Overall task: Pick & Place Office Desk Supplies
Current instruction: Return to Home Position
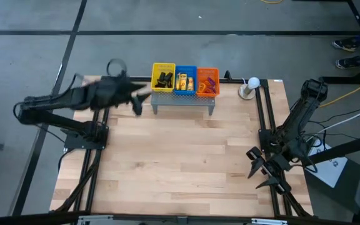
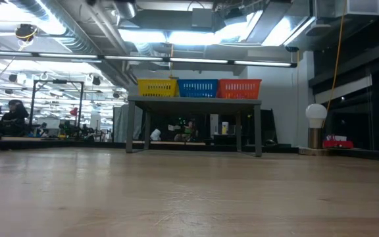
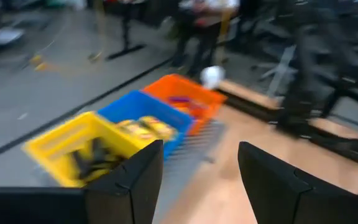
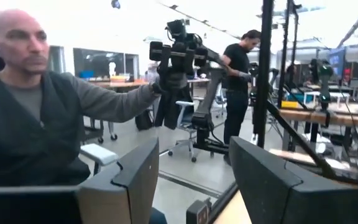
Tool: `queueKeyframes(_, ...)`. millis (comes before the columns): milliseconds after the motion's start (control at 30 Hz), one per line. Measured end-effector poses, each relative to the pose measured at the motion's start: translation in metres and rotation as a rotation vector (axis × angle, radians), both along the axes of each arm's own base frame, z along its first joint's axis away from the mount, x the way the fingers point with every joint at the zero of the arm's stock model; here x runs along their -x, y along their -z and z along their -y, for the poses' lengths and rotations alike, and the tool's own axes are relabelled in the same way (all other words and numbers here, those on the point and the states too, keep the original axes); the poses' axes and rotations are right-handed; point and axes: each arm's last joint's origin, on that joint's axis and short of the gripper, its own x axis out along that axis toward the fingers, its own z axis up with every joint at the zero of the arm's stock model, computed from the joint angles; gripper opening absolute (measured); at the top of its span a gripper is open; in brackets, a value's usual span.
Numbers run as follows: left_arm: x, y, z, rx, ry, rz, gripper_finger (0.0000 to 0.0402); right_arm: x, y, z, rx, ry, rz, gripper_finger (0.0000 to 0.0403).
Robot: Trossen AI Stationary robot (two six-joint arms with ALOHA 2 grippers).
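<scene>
Office desk supplies (image 1: 185, 81) in shelved baskets (image 1: 163, 65); left gripper (image 3: 201, 152) nearby, right gripper (image 4: 194, 149) aside

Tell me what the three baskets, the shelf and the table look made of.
Yellow basket, blue basket, orange basket: likely plastic, matte, with moulded lattice walls. Shelf: probably metal, dull grey, thin flat top on slim legs. Table: wood, pale planks with visible seams and grain, slight sheen.

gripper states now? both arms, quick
Left gripper: open, empty, by the shelf's left end.
Right gripper: open, empty, near the table's right edge.
</scene>
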Motion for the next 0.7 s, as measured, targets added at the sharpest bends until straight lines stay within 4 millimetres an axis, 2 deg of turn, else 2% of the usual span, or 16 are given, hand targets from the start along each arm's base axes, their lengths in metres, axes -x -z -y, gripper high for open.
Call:
queueKeyframes(167, 0.009, 0.032, 0.061, -0.070, 0.118, 0.083, 0.0205, -0.005, -0.038, -0.011, 0.058, -0.006, -0.013, 0.0197)
queueKeyframes(300, 0.022, 0.057, 0.093, -0.106, 0.179, 0.092, 0.0205, -0.007, -0.060, -0.014, 0.086, -0.010, -0.004, 0.0197)
queueKeyframes(433, 0.030, 0.071, 0.114, -0.112, 0.311, 0.095, 0.0205, -0.003, -0.058, -0.009, 0.134, -0.033, 0.036, 0.0197)
queueKeyframes(533, 0.034, 0.083, 0.122, -0.158, 0.356, 0.084, 0.0205, 0.008, -0.048, 0.005, 0.145, -0.132, 0.115, 0.0197)
queueKeyframes(600, 0.036, 0.090, 0.122, -0.191, 0.346, 0.080, 0.0205, 0.018, -0.047, 0.020, 0.116, -0.154, 0.191, 0.0197)
queueKeyframes(700, 0.044, 0.099, 0.116, -0.182, 0.344, 0.096, 0.0205, 0.025, -0.033, 0.039, 0.066, -0.068, 0.166, 0.0197)
